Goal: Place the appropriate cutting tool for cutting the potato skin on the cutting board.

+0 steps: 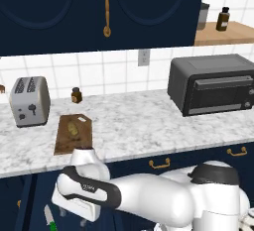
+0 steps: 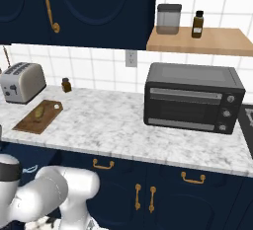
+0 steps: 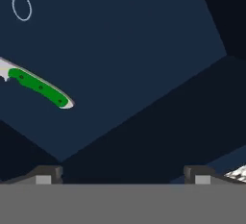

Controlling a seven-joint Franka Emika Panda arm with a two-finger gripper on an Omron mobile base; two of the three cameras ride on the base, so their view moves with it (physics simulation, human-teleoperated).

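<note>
Hand view: the peeler (image 3: 21, 4) is seen at the upper left, above the green-handled knife (image 3: 41, 88) — well apart from the claw (image 3: 122, 174), whose tips are spread, empty. Judged light, stiff, slim — best pinched across the stem.

A silver two-slot toaster (image 1: 30, 100) stands at the left of the marble counter (image 1: 149, 121), with a small brown jar (image 1: 76, 94) near it by the tiled wall. A black toaster oven (image 2: 192, 97) sits to the right. Above it, a wooden shelf (image 2: 217, 41) carries a grey canister (image 2: 168, 19) and a dark bottle (image 2: 197, 24). A green-handled knife (image 3: 41, 88) lies on a dark blue surface.
</note>
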